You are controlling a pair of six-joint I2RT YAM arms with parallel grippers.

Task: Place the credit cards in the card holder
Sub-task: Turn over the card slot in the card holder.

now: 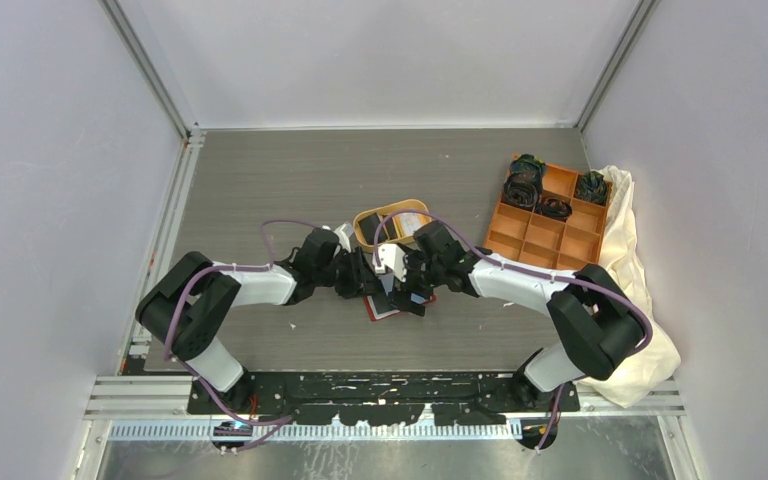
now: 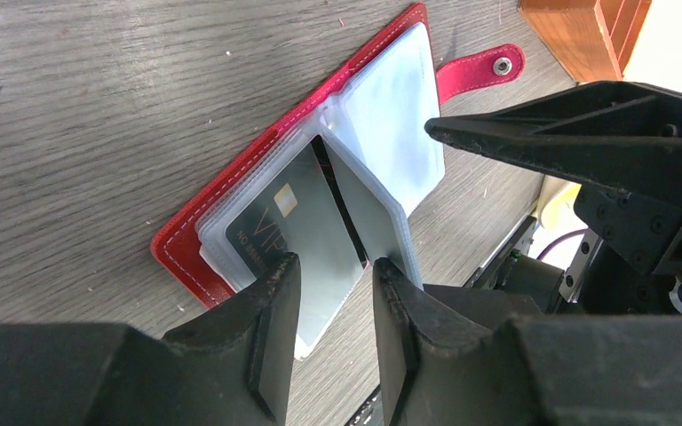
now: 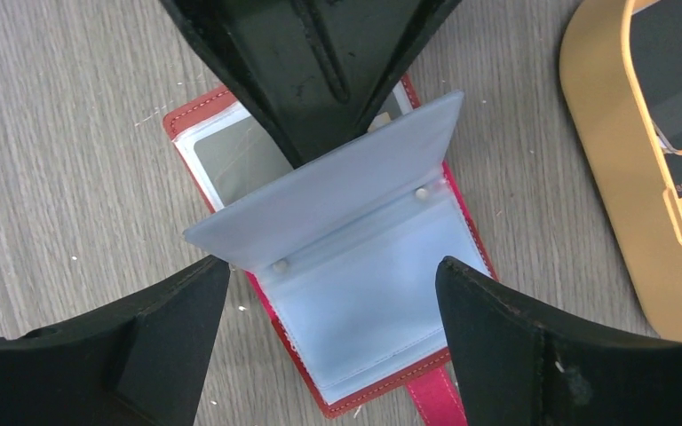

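Observation:
The card holder [image 3: 364,302] lies open on the table, red with pale blue-grey sleeves, clasp tab [image 2: 484,69] to one side. It also shows under both grippers in the top view [image 1: 381,308]. One sleeve page [image 3: 320,195] stands upright. A black credit card [image 2: 275,222] sits in a sleeve on the other half. My left gripper [image 2: 333,275] hovers low over that half, jaws partly apart with nothing pinched between them. The right gripper [image 3: 333,293] stands wide open above the empty sleeve half. More credit cards [image 3: 675,80] lie in the oval tray.
The orange oval tray [image 1: 365,222] sits just behind the card holder. An orange compartment box [image 1: 545,240] with black coiled bands stands at the back right, partly on a cream cloth [image 1: 630,260]. Grey walls enclose the table on three sides.

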